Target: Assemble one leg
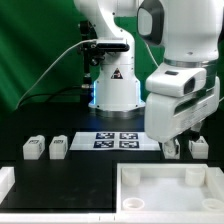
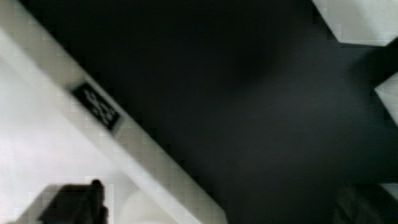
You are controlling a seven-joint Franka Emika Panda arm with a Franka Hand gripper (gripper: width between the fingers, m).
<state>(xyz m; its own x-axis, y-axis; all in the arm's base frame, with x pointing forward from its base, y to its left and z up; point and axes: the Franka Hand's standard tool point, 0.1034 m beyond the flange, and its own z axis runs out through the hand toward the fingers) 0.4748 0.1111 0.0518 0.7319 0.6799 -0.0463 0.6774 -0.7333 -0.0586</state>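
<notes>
Tool (image 1: pixel 171 147) low over the table (image 1: pixel 90 172), at the marker board's (image 1: pixel 118 138) end; a leg (image 1: pixel 198 148) just beside it; the tool is spread and not pinching anything.

Exterior view: light falls from above, so upper surfaces are bright, undersides grey and shadows soft. The arm (image 1: pixel 180 60) and the white base (image 1: pixel 160 170) are close to washed out, with little surface detail. The black table (image 1: pixel 60 175) swallows shadow. A bluish glow shows at the pedestal (image 1: pixel 97 97). Resolution is low and edges are soft.

Wrist view: dim and heavily blurred throughout. The tag (image 2: pixel 98 105) is smeared and unreadable. The finger (image 2: pixel 71 205) is a dark, unfocused shape.
</notes>
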